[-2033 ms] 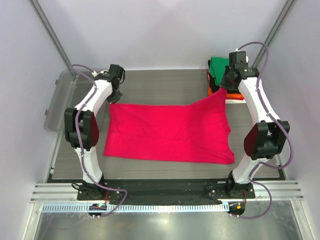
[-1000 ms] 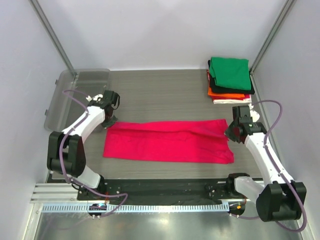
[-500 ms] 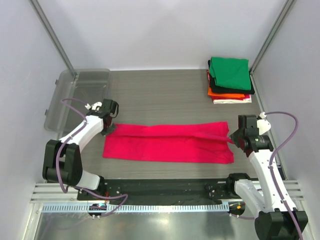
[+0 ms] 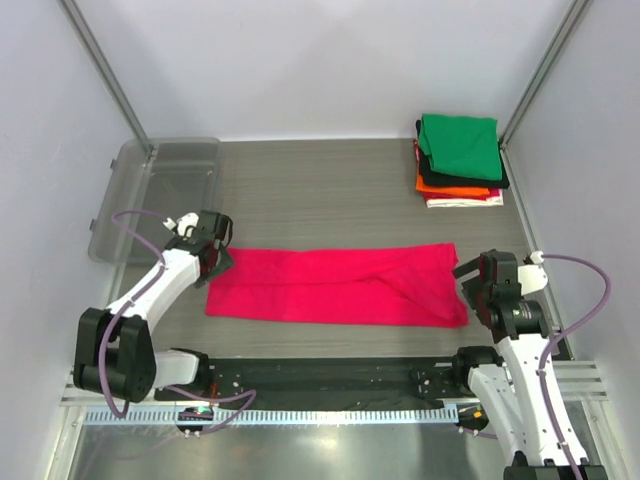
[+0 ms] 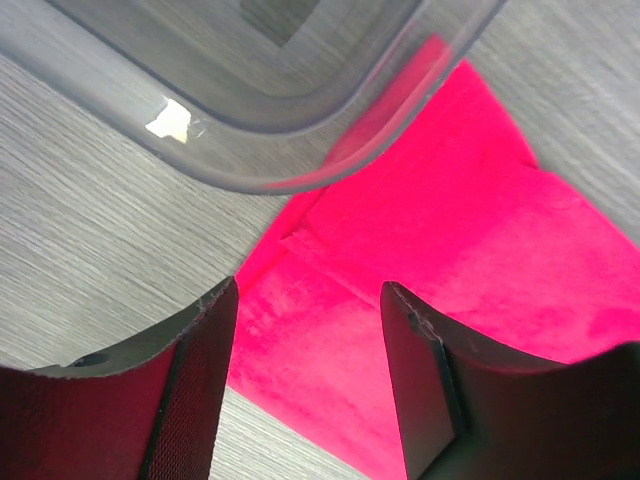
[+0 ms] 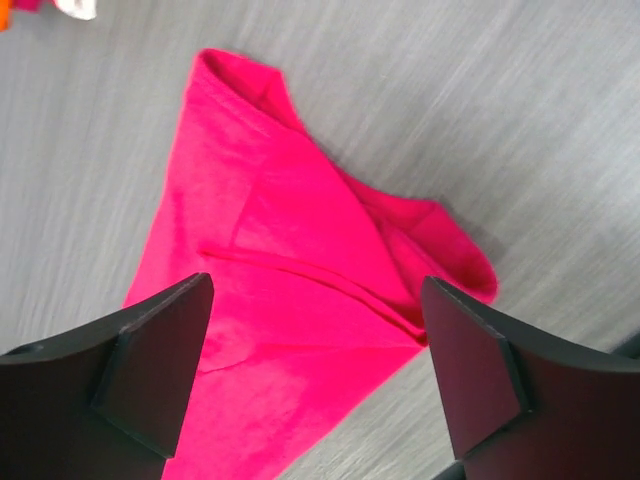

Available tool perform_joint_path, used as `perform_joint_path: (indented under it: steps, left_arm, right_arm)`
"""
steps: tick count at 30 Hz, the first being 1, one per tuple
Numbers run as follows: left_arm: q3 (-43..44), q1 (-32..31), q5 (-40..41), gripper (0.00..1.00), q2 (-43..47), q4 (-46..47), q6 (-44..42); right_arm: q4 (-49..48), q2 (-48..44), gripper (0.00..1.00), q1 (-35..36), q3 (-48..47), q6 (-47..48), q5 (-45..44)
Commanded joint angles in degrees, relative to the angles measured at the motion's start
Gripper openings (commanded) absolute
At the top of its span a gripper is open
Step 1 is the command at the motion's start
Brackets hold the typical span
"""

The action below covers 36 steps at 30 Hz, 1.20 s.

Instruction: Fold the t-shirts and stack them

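The crimson-pink t-shirt (image 4: 335, 285) lies flat across the table, folded lengthwise into a long strip. My left gripper (image 4: 213, 262) hovers open over its left end. In the left wrist view the cloth (image 5: 450, 250) shows between the spread fingers of that gripper (image 5: 310, 340), which hold nothing. My right gripper (image 4: 470, 285) is open just above the strip's right end. There the folded corner (image 6: 280, 300) lies loose below the wide fingers of the right gripper (image 6: 315, 330). A stack of folded t-shirts, green on top (image 4: 458, 145) over black, orange and white, sits at the back right.
A clear plastic tub (image 4: 150, 195) lies at the table's left edge, and its rounded corner (image 5: 280, 100) is close beside the left gripper. Metal frame posts rise at both back corners. A black rail with the arm bases runs along the near edge.
Both grippers drew the shirt's far edge toward the near side, folding it into a strip. They have since opened and let the cloth go.
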State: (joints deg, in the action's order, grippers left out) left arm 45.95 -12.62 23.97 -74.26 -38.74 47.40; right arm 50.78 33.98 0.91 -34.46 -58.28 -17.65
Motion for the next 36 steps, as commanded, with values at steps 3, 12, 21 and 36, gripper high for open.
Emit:
perform_joint_path:
  steps: [3,12,21,36]
  left_arm:
    - [0.7,-1.5,-1.4,0.61,2.2,4.0,-2.1]
    - [11.7,-9.5,-7.4,0.58,-15.6,5.0,-7.8]
    - [9.2,-12.0,-9.4,0.56,-19.7,2.7,-6.6]
    - [-9.2,-18.0,-18.8,0.55,-2.0,0.1,10.8]
  right_arm:
    - [-13.8,5.0,0.84,-0.1,0.0,6.2,12.9]
    - [-24.2,34.4,0.83,10.9,-3.6,7.1,17.9]
    - [-30.0,50.4,0.83,11.7,-8.6,9.3,17.9]
    - [-27.8,91.5,0.83,17.3,-53.2,11.8,26.0]
